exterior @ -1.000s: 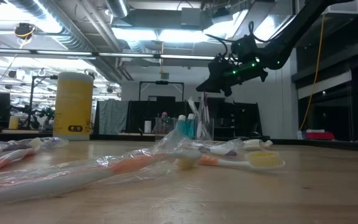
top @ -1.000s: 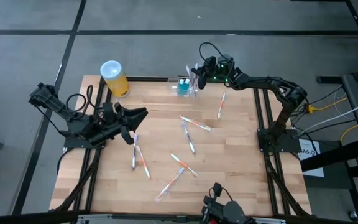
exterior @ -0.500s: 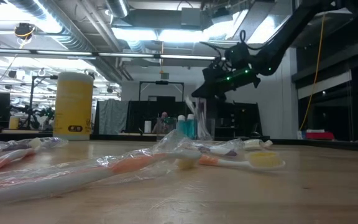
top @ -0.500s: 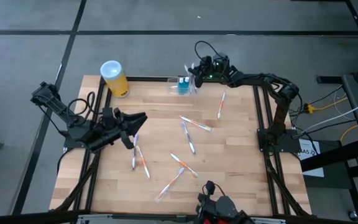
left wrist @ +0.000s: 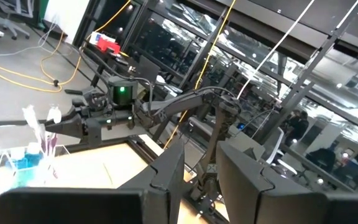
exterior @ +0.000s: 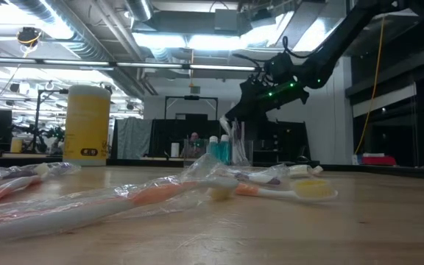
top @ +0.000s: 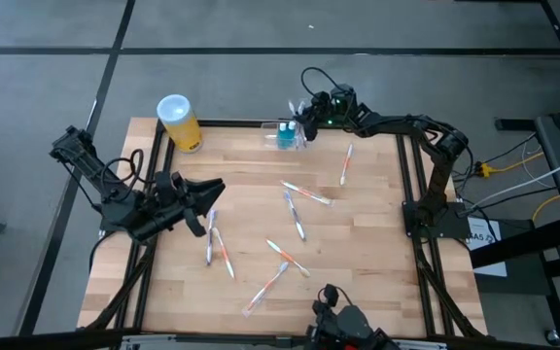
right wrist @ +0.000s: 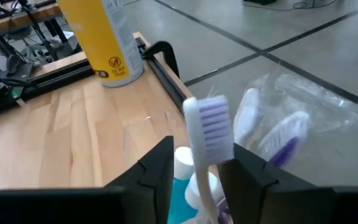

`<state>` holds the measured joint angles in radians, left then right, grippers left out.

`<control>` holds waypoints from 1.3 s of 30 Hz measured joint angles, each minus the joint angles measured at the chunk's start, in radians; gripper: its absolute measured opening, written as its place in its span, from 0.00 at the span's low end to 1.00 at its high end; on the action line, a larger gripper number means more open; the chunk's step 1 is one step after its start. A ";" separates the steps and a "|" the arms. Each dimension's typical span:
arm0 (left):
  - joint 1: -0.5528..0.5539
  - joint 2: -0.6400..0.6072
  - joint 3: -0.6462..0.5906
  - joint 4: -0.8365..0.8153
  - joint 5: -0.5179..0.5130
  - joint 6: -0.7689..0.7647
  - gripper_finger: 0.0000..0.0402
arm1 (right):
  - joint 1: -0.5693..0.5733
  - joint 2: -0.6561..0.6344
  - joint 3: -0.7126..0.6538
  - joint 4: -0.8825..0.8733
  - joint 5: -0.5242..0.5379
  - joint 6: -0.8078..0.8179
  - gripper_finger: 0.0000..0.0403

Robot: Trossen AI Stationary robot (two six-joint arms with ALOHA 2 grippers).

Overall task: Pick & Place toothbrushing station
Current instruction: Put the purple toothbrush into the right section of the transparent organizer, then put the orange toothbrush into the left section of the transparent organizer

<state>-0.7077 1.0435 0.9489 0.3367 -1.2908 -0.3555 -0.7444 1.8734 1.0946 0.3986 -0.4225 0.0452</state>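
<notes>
The right gripper hangs at the far edge of the table, right above the clear holder, which stands against that far edge between the gripper and the yellow canister. In the right wrist view the two dark fingers stand apart with a white toothbrush upright in the gap, its purple-and-white bristle head just clear of the fingertips; the fingers look parted around the handle and not pressed on it, though the spot where handle and fingers would meet is cut off at the picture's edge. Just past that brush, two more brush heads in clear wrapping stand up out of the holder, and white caps of teal bottles sit low beside the handle. In the low view the gripper sits directly over the brush tops that rise from the holder. The left gripper waits high over the near-left part of the table, well apart from the holder, just beside a pair of wrapped toothbrushes; in its own wrist view its fingers stand a little apart with nothing between them. More wrapped toothbrushes lie scattered across the middle of the table, well apart from either gripper.
</notes>
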 joint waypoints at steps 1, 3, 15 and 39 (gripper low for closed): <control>-0.002 0.000 0.000 0.000 -0.001 0.001 0.22 | 0.000 -0.006 0.000 0.002 0.002 0.000 0.30; -0.005 0.000 0.000 0.000 -0.001 0.003 0.22 | -0.001 -0.026 0.000 0.000 0.014 0.000 0.31; -0.004 0.000 0.000 0.000 -0.001 0.053 0.22 | -0.049 -0.191 0.000 -0.232 0.117 -0.034 0.31; -0.004 0.000 0.000 -0.173 -0.079 0.035 0.21 | 0.088 -0.555 -0.044 -1.310 0.366 0.204 0.31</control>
<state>-0.7116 1.0431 0.9489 0.1635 -1.3696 -0.3209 -0.6562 1.3182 1.0508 -0.9115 -0.0566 0.2492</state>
